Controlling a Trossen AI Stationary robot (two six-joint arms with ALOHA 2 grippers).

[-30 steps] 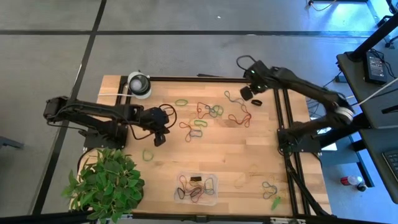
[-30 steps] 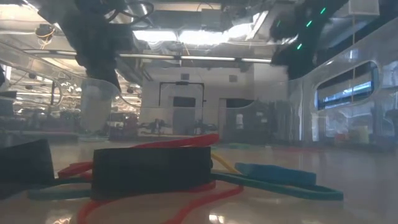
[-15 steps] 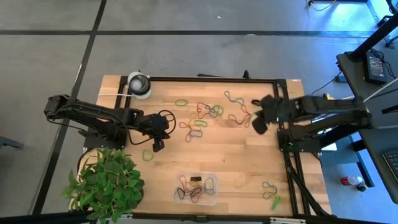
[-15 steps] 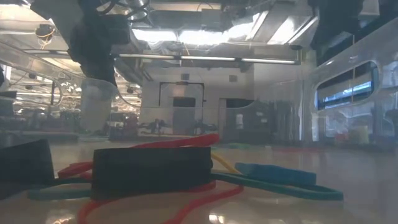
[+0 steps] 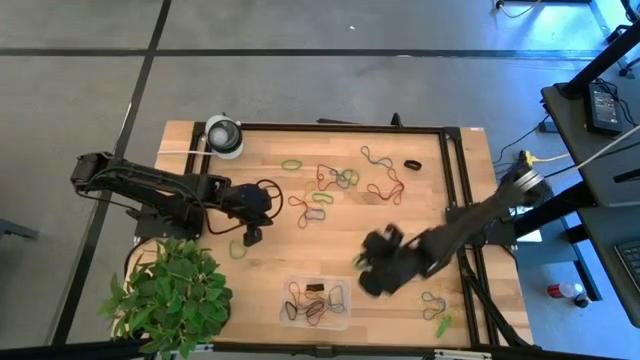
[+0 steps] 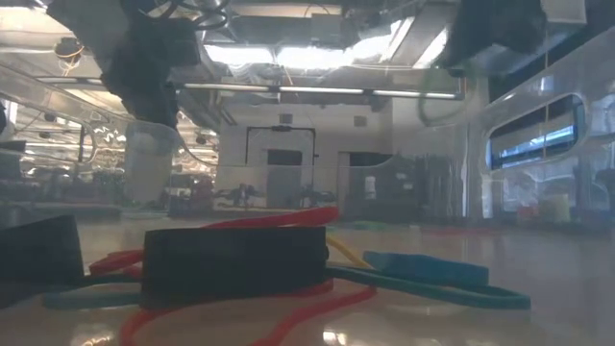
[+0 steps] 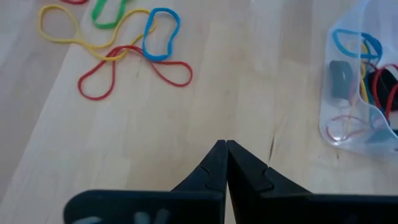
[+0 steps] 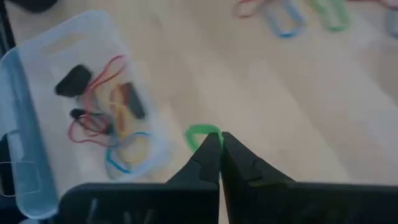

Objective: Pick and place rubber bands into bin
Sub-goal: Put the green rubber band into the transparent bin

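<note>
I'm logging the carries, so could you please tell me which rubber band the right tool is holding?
The green rubber band, pinched between the right tool's shut tips near the bin; the other bands lie on the table or in the bin.

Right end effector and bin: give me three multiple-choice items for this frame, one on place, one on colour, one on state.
1. In the high view, where is the right end effector?
A. Over the plant
B. Just right of the bin
C. At the table's far left corner

2. What colour is the rubber band pinched at the right end effector's tip?
A. Green
B. Red
C. Black

3. What state is the left end effector in?
A. Wide open
B. Shut on a blue band
C. Shut, holding nothing

Answers:
1 B, since the arm's tip shows beside the clear tray near the front edge.
2 A, since the right wrist view shows a green loop at the closed fingers.
3 C, since the left wrist view shows the fingers together over bare wood.
</note>
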